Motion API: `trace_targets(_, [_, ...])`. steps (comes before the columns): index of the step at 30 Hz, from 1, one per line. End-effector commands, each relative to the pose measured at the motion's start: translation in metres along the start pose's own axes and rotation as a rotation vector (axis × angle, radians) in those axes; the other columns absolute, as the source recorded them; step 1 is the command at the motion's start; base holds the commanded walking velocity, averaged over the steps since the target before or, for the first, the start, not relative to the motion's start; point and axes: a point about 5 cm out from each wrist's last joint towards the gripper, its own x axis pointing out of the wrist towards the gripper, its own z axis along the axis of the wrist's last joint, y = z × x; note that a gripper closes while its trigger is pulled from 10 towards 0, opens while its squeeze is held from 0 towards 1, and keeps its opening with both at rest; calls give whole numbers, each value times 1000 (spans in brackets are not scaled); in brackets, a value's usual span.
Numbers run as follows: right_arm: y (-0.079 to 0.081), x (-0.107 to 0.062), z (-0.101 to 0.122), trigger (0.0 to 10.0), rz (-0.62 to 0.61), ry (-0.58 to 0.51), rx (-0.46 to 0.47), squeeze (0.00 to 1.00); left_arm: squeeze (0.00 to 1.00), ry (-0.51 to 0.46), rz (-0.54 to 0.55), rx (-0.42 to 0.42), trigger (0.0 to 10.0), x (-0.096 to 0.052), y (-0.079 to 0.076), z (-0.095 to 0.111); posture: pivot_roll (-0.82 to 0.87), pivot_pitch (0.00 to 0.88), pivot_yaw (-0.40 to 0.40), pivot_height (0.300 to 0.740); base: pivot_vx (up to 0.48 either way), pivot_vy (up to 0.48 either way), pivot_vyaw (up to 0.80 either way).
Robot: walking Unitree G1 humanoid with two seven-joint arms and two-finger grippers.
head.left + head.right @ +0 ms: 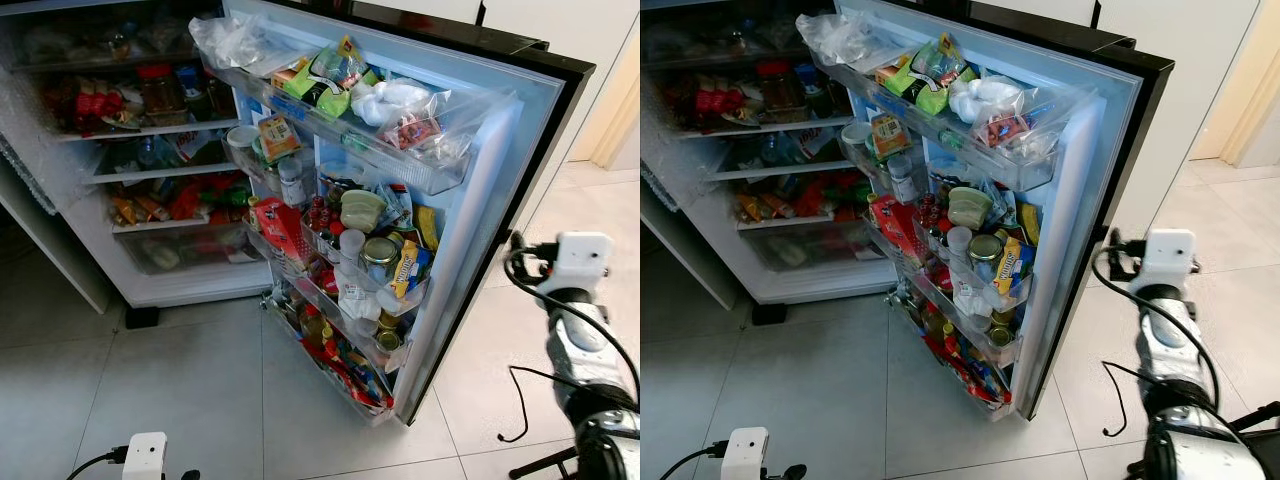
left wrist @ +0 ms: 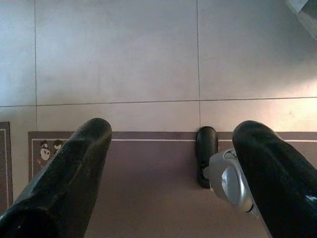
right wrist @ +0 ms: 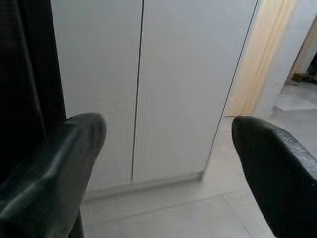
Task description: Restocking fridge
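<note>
Fridge point(image 1: 150, 150) stands open ahead, its door point(image 1: 470, 200) swung toward the robot's right, door racks and shelves point(image 1: 160, 170) crammed with jars, packets and bottles. Both grippers are empty with fingers spread: the left gripper point(image 2: 171, 163) hangs over a floor mat point(image 2: 148, 188), the right gripper point(image 3: 168, 148) faces white cupboards point(image 3: 163, 74). I'd fetch an item first, then aim for a shelf gap, since the racks look full
</note>
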Motion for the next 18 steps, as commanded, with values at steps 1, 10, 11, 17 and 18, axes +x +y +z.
trace_targets(1, [19, 5, 8, 10000, 93, -46, 8, 0, 0, 15, 9, 12, 10000, -1, 5, -3, -24, 0, 49, 740, 0, 0, 0])
trace_targets(10, [39, 2, 11, 10000, 273, -96, 61, 0, 0, 13, 7, 11, 10000, -1, 4, -2, -31, 0, 52, 740, 0, 0, 0])
trace_targets(11, [40, 1, 11, 10000, 285, -95, 57, 0, 0, 13, 7, 11, 10000, -1, 4, -2, -32, 0, 51, 740, 0, 0, 0])
trace_targets(17, [67, -14, 17, 10000, 621, -156, 211, 0, 0, 14, 4, 13, 10000, -1, 4, -2, -37, 0, 53, 740, 0, 0, 0])
trace_targets(18, [80, -25, 18, 10000, 783, -142, 272, 0, 0, 15, 4, 13, 10000, -1, 3, -2, -38, 0, 53, 740, 0, 0, 0])
